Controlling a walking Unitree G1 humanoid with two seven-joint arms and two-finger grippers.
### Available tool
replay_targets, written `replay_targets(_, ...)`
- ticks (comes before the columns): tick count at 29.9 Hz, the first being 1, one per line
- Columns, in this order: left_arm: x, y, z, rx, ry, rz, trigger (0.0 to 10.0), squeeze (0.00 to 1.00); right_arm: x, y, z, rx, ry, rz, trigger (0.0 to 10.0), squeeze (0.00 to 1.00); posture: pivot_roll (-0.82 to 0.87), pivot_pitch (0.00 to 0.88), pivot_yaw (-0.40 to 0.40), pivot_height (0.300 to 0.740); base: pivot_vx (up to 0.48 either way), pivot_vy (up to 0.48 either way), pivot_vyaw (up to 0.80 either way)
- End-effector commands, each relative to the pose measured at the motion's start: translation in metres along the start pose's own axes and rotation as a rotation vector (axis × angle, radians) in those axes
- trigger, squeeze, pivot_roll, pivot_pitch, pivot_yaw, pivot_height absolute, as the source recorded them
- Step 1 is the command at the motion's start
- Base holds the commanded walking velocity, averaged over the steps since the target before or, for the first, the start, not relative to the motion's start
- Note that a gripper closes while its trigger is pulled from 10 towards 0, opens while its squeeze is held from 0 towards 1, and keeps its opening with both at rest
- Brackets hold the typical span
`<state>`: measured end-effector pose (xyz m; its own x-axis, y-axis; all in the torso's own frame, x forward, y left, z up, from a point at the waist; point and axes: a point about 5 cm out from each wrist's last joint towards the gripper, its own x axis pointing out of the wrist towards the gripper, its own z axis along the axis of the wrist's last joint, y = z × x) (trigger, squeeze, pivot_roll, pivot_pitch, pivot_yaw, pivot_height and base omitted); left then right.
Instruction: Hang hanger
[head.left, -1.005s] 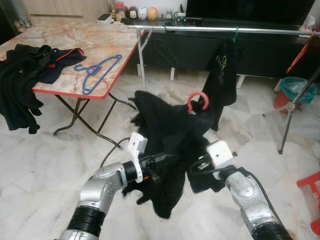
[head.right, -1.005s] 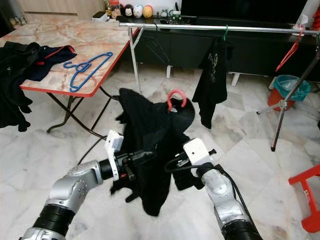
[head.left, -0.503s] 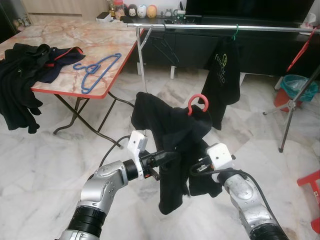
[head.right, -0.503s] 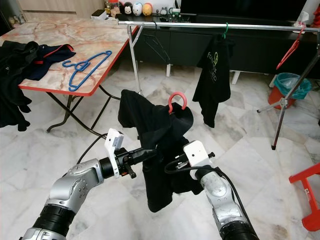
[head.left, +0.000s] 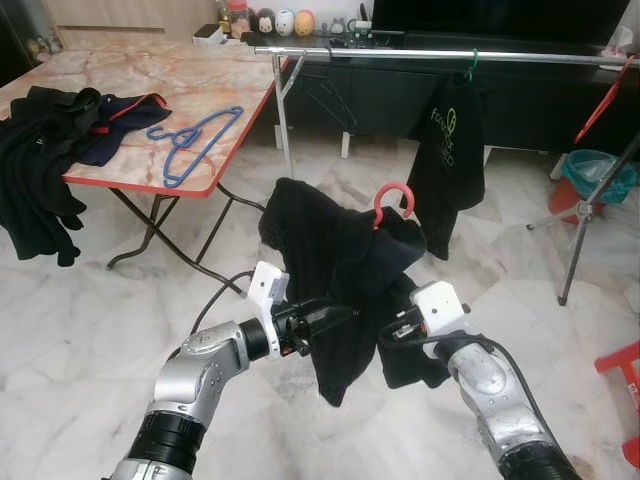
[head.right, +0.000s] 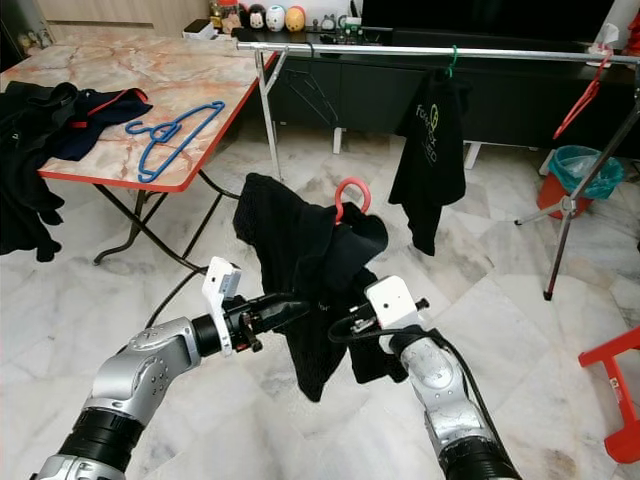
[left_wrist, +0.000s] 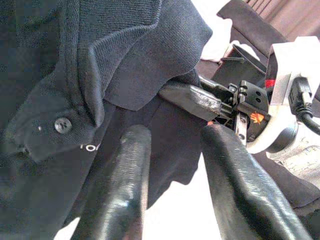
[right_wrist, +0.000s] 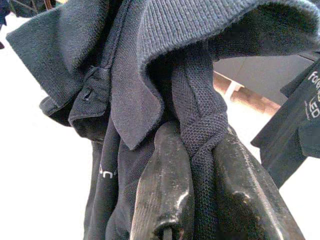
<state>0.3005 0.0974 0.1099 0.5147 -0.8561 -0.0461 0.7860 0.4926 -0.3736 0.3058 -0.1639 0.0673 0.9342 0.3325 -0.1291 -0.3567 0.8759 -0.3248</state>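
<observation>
A black polo shirt (head.left: 330, 250) hangs on a red hanger whose hook (head.left: 393, 200) sticks up above the collar, held low over the floor in front of me. My right gripper (head.left: 388, 335) is shut on a fold of the shirt, the fabric pinched between its fingers (right_wrist: 165, 190). My left gripper (head.left: 335, 317) points into the shirt from the left; its fingers (left_wrist: 125, 180) stand apart, their tips against the cloth. Ahead runs the silver clothes rail (head.left: 420, 55), well above the hook.
A black shirt (head.left: 447, 150) on a green hanger and a red hanger (head.left: 605, 100) hang on the rail. The marble table (head.left: 190, 90) at left bears a blue hanger (head.left: 195, 140) and dark clothes (head.left: 40, 140). A red bin with a teal liner (head.left: 595, 180) stands at right.
The shirt hung long before, and is now gathered up a little. The left gripper has edged left. The hook has held its height.
</observation>
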Motion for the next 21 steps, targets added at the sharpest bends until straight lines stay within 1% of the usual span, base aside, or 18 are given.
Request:
replay_targets(1,-0.003,-0.003,0.005,0.017,-0.004,-0.022,10.0,1.00,0.003,-0.008,0.010,0.000,-0.055,-0.031,10.0,0.00,-0.03,0.024,-0.005,0.740,0.000,0.000,0.00)
replay_targets(2,-0.003,-0.003,0.005,0.019,-0.004,-0.022,10.0,1.00,0.003,-0.008,0.010,-0.001,-0.057,-0.029,10.0,0.00,-0.03,0.024,-0.005,0.740,0.000,0.000,0.00)
replay_targets(4,-0.007,0.004,0.010,0.052,-0.016,0.042,10.0,1.00,0.002,-0.011,0.011,-0.001,-0.065,-0.025,10.0,0.00,-0.03,0.023,-0.004,0.740,0.000,0.000,0.00)
replay_targets(5,-0.011,0.015,0.017,0.088,-0.036,0.143,10.0,1.00,0.001,-0.015,0.012,-0.012,-0.067,-0.015,10.0,0.00,-0.03,0.025,-0.003,0.740,0.000,0.000,0.00)
replay_targets(6,-0.012,0.019,0.019,0.099,-0.041,0.177,10.0,1.00,0.001,-0.016,0.012,-0.018,-0.066,-0.012,10.0,0.00,-0.03,0.026,-0.004,0.740,0.000,0.000,0.00)
replay_targets(7,-0.014,0.025,0.022,0.117,-0.049,0.236,10.0,1.00,0.000,-0.018,0.011,-0.023,-0.063,-0.012,10.0,0.00,-0.03,0.026,-0.004,0.740,0.000,0.000,0.00)
replay_targets(10,-0.021,0.038,0.033,0.143,-0.112,0.358,10.0,1.00,-0.003,-0.025,0.007,-0.060,-0.041,-0.005,10.0,0.00,-0.02,0.025,-0.004,0.740,0.000,0.000,0.00)
replay_targets(11,-0.021,0.038,0.033,0.143,-0.112,0.358,10.0,1.00,-0.003,-0.025,0.007,-0.060,-0.041,-0.005,10.0,0.00,-0.02,0.025,-0.004,0.740,0.000,0.000,0.00)
replay_targets(13,-0.023,0.042,0.041,0.191,-0.145,0.409,10.0,1.00,-0.005,-0.031,0.006,-0.072,-0.036,-0.004,10.0,0.00,-0.03,0.026,-0.005,0.740,0.000,0.000,0.00)
replay_targets(14,-0.023,0.042,0.041,0.191,-0.145,0.409,10.0,1.00,-0.005,-0.031,0.006,-0.072,-0.036,-0.004,10.0,0.00,-0.03,0.026,-0.005,0.740,0.000,0.000,0.00)
replay_targets(17,-0.020,0.041,0.042,0.229,-0.132,0.410,10.0,1.00,-0.007,-0.033,0.006,-0.081,-0.036,0.007,10.0,0.00,-0.03,0.026,-0.004,0.740,0.000,0.000,0.00)
replay_targets(18,-0.019,0.040,0.041,0.235,-0.131,0.401,10.0,0.00,-0.007,-0.033,0.006,-0.079,-0.038,0.018,10.0,0.00,-0.03,0.026,-0.003,0.740,0.000,0.000,0.00)
replay_targets(19,-0.016,0.039,0.037,0.264,-0.101,0.391,10.0,0.00,-0.009,-0.032,0.007,-0.072,-0.047,0.053,10.0,0.00,-0.03,0.025,-0.002,0.740,0.000,0.000,0.00)
replay_targets(21,-0.015,0.038,0.033,0.280,-0.074,0.378,10.0,0.00,-0.010,-0.032,0.007,-0.067,-0.054,0.076,10.0,0.00,-0.03,0.025,-0.001,0.740,0.000,0.000,0.00)
